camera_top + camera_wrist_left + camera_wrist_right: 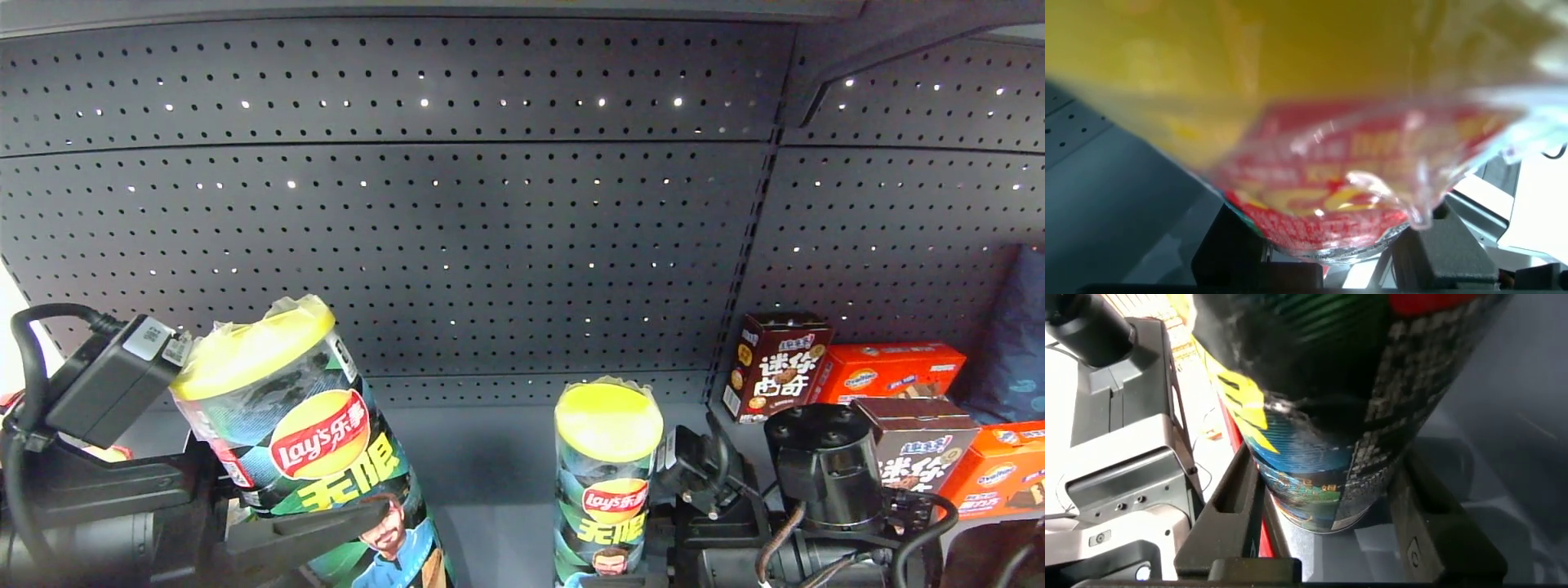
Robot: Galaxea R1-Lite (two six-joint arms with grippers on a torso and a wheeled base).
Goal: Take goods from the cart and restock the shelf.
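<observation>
The left gripper [1331, 261] had its two dark fingers pressed onto the lower body of the left can [302, 433], which leaned with its lid tipped away from the other can, low at the left front of the bay. The right gripper [1327, 527] was likewise clamped around the right can [608, 482] near its base. That can stood upright near the middle of the bay, well apart from the first. Whether its base touched the shelf board [490, 457] could not be told.

Bare grey board showed between the two cans and ran back to the pegboard panel [408, 245]. The underside of an upper shelf [408, 8] bounded the bay above. A slotted upright post [747, 245] marked its right edge, close beside the right gripper's arm. Beyond the post the next bay was crowded: a brown box [775, 363] stood on end, an orange box [886, 371] lay just beside it, and a second brown box [922, 441] and a second orange box [996, 469] sat nearer the front.

Both cans were tall cylinders with matte yellow lids and loose, crinkled clear film gathered at the top. Their glossy dark green wrap carried a red and yellow oval badge. The panel was dull sheet metal dotted with rows of small round holes.
</observation>
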